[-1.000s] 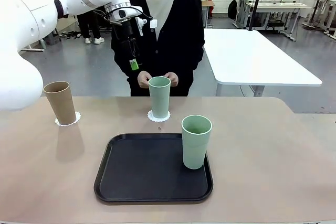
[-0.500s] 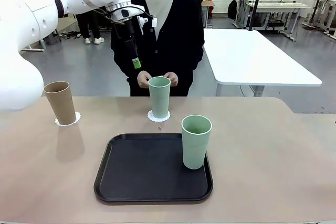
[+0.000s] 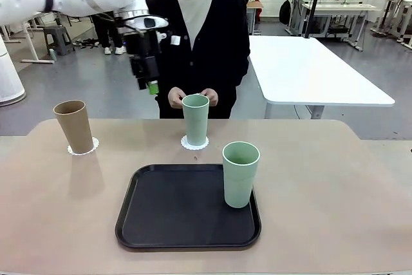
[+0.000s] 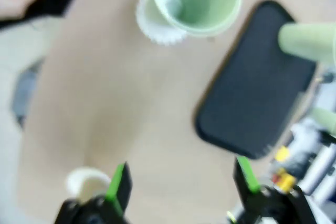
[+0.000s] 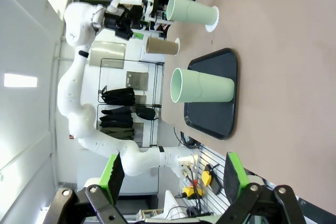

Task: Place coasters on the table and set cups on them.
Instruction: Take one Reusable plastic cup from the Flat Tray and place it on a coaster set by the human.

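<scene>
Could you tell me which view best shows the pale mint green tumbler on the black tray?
The front view: the pale mint green tumbler stands whole and sharp on the black tray. The right wrist view shows it whole but sideways; the left wrist view, a blurred part at the edge.

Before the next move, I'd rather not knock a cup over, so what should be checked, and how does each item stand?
1. Left gripper open, empty, raised: ok.
2. Right gripper open, empty: ok.
3. Tan-brown tapered tumbler upright on its white scalloped paper doily: ok.
4. Far pale mint tumbler upright on its doily: ok.
5. Near mint tumbler on a doily: not ok, it stands on the black rounded tray.
6. Bare spot on beige tabletop right of tray: ok.
</scene>
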### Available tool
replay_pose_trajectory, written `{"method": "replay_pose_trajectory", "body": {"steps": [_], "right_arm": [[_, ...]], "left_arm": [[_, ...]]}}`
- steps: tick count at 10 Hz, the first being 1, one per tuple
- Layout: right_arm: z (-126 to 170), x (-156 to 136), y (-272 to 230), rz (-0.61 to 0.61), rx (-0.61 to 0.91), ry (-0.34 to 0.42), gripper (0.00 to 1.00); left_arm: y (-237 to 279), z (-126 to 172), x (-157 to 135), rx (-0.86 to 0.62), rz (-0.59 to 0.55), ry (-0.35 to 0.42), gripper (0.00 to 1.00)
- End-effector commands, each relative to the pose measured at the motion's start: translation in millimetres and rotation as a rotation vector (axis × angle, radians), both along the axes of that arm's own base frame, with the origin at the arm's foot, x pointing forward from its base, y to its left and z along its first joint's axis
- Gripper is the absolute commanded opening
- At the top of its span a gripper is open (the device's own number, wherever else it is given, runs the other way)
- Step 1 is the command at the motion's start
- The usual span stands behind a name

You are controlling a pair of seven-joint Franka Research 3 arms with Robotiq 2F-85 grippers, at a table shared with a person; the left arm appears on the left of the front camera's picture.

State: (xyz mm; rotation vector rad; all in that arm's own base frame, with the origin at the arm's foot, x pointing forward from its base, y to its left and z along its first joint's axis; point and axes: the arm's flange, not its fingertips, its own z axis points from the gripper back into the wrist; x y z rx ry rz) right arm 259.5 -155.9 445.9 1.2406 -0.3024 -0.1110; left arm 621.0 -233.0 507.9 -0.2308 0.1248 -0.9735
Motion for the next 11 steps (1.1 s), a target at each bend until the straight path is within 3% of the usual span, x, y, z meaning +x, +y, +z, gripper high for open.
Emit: {"method": "replay_pose_trajectory", "body": {"steps": [1,2,4,8,9,11], "right_arm": [[1.2,2.7,0.1,0.000,0.023,-0.027,1.00],[1.2,2.7,0.1,0.000,0.023,-0.027,1.00],[1.2,2.7,0.1,0.000,0.023,-0.027,1.00],[1.2,2.7,0.1,0.000,0.023,-0.027,1.00],[1.2,2.7,0.1,0.000,0.023,-0.027,1.00],[1.2,2.7,0.1,0.000,0.023,-0.027,1.00]], "left_arm": [[54.2,-21.2,-121.5,-0.074,0.013,-0.032,1.00],[70.4,-7.1,-132.4,-0.195,0.027,-0.119,1.00],[106.9,6.0,-144.6,-0.341,0.092,-0.168,1.00],[118.1,-3.1,-165.7,-0.302,0.118,-0.236,1.00],[127.9,6.1,-159.1,-0.316,0.147,-0.177,1.00],[127.9,6.1,-159.1,-0.316,0.147,-0.177,1.00]]}}
